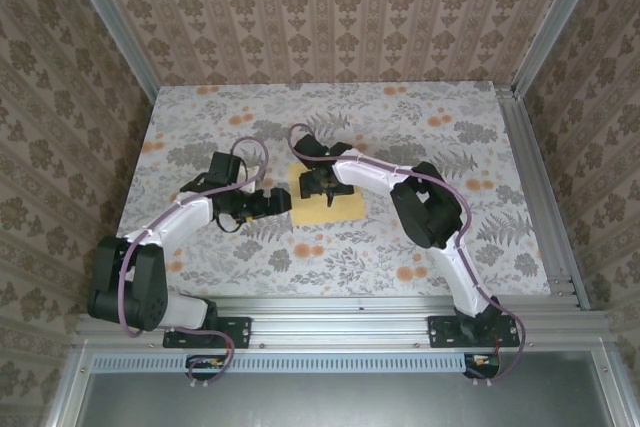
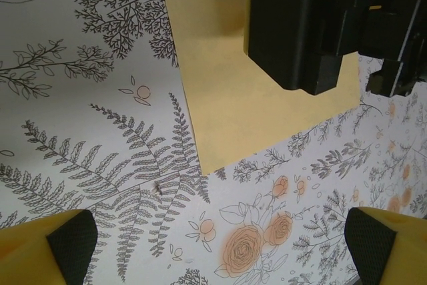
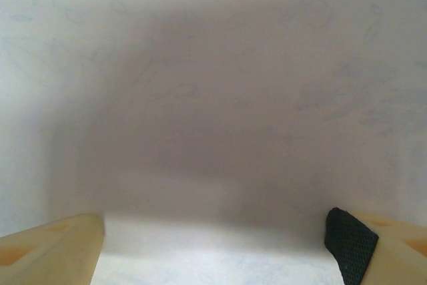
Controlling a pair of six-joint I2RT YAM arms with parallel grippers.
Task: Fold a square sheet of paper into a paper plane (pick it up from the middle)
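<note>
The square sheet of paper (image 1: pixel 340 209) lies flat and pale yellow on the flowered cloth at mid-table. In the left wrist view its near corner (image 2: pixel 213 98) shows no fold. My right gripper (image 1: pixel 308 187) points down onto the sheet's back middle part. Its black body (image 2: pixel 313 25) stands on the paper. From its own camera the jaws (image 3: pixel 207 251) stand wide apart, open, over a blurred pale surface very close below. My left gripper (image 1: pixel 280 200) hovers just left of the sheet, open (image 2: pixel 220 251), with only cloth between its fingertips (image 2: pixel 67 245). The paper plane is not yet folded.
The flowered cloth (image 1: pixel 420 237) covers the whole table. Aluminium rails (image 1: pixel 540 197) and wallpapered walls close in the left, right and back sides. A small dark speck (image 2: pixel 159 188) lies on the cloth near the paper's corner.
</note>
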